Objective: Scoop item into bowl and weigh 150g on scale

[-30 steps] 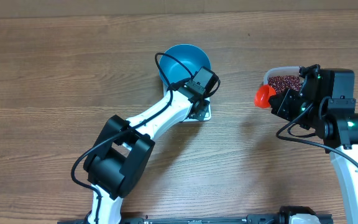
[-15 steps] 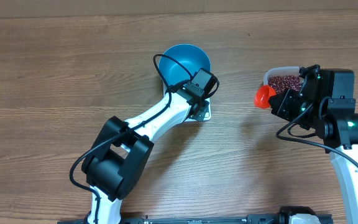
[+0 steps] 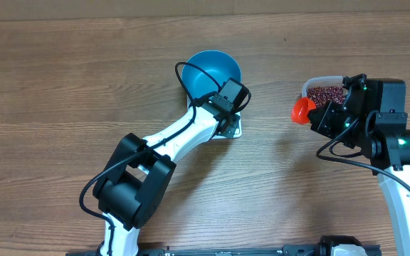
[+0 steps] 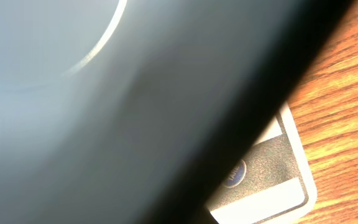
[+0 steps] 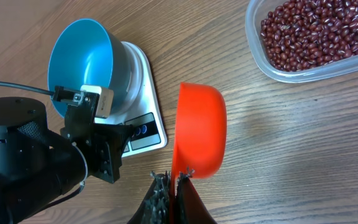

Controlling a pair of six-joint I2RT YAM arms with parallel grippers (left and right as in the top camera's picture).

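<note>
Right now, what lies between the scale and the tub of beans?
The orange scoop, held by the right gripper; otherwise bare table. The overhead view shows it.

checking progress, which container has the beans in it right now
The clear plastic tub holds the beans; the blue bowl at the scale looks empty.

The work surface is a wooden tabletop point(image 3: 62, 85) with a medium-brown finish and a pronounced grain. In the overhead view the grain runs left to right across the full frame. A lighter tan strip point(image 3: 191, 6) borders the far edge. Illumination is even and diffuse, and shadows on the wood are soft. The right wrist view shows the same grain running diagonally.
</note>
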